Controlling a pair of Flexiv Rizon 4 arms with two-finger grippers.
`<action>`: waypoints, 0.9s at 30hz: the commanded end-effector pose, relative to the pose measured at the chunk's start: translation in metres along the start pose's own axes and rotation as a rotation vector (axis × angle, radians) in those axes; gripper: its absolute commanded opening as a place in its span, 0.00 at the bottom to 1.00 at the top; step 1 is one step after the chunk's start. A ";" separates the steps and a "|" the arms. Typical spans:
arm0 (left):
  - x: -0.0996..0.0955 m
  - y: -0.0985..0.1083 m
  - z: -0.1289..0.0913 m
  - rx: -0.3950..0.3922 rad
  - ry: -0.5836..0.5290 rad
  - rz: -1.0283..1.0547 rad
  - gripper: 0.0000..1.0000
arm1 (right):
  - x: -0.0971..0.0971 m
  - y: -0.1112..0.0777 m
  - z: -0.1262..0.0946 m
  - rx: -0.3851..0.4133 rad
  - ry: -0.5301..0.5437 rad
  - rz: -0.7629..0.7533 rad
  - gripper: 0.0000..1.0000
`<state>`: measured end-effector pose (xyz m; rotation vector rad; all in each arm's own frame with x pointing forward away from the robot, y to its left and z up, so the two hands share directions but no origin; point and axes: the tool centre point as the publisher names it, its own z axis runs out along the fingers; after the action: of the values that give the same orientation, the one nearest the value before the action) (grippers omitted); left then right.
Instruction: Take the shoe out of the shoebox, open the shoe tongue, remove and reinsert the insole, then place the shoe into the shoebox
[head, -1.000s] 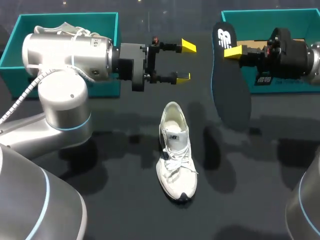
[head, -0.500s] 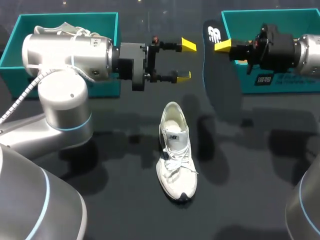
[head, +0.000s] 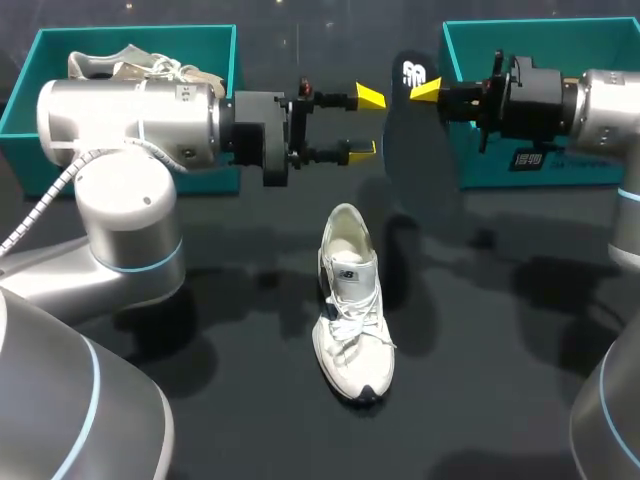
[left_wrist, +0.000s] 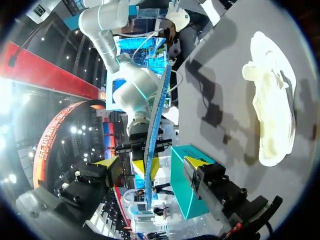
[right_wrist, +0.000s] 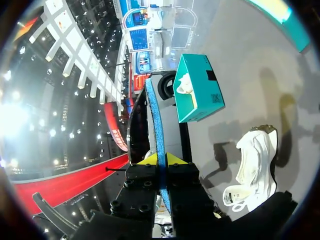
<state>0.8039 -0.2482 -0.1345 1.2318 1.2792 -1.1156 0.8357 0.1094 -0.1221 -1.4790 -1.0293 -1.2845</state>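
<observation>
The left shoebox (head: 218, 60) and right shoebox (head: 600, 172) sit at the counter's (head: 250, 400) far corners. The white shoe (head: 350, 300) lies mid-counter. The right pincer (head: 428, 90) clamps the dark insole (head: 415, 160) aloft between them; the left pincer (head: 366, 123) gapes wide, empty, just beside.

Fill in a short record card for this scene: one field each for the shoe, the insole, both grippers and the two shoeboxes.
shoe: white, lying on the dark table, outside both boxes
insole: dark, hanging above the table, held at its upper end
right gripper: shut on the insole
left gripper: open, empty, facing the insole
left shoebox: teal, holds a second shoe
right shoebox: teal, behind the right gripper
</observation>
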 end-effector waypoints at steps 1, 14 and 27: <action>0.004 0.004 0.011 -0.006 0.001 0.000 0.49 | -0.001 0.003 0.011 0.001 -0.006 0.007 0.00; 0.009 0.003 0.023 -0.010 -0.002 -0.011 0.45 | -0.011 0.005 0.030 -0.001 -0.013 0.037 0.00; 0.013 0.002 0.024 -0.017 0.015 -0.015 0.20 | -0.016 0.006 0.034 0.007 -0.010 0.046 0.00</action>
<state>0.8081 -0.2678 -0.1490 1.2226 1.3054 -1.1110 0.8475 0.1386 -0.1402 -1.4943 -0.9957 -1.2473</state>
